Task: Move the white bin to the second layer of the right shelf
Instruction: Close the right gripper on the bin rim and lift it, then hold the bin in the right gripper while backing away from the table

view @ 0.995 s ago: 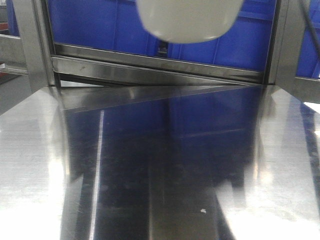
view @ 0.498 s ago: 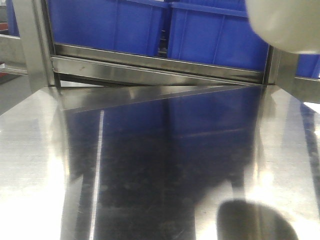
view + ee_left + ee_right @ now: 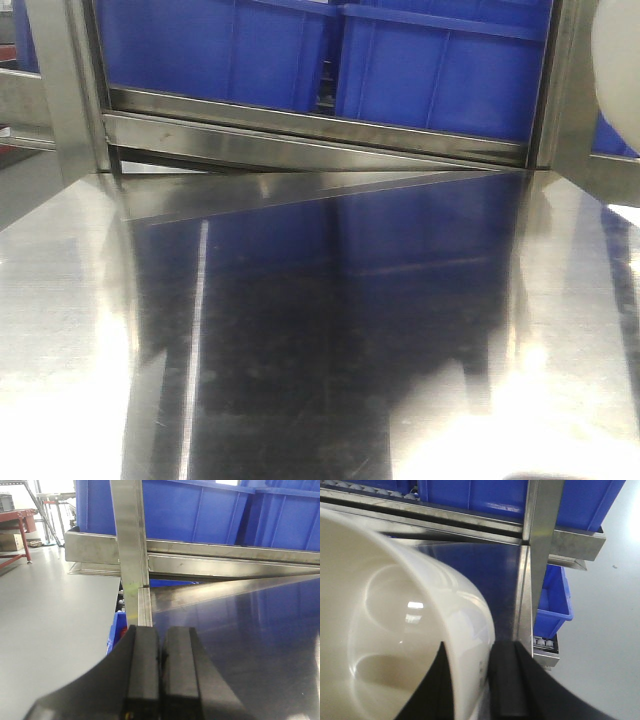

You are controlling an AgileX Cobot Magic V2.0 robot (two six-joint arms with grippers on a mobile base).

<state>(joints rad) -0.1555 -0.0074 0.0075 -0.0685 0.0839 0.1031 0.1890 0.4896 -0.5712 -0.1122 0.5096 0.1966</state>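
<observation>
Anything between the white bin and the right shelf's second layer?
A steel upright stands just right of the white bin, held by the right gripper. The target layer itself isn't clearly in view.

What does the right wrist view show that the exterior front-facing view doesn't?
Right wrist only: the hollow inside of the smooth cream-white plastic bin, the right gripper clamped across its wall, plus grey floor and a lower blue crate beyond the rack. Front-facing only: the whole width of the mirror-shiny steel tabletop and the left steel upright; the bin is just a sliver at the right edge. Both: large blue plastic crates behind the steel front bar.
</observation>
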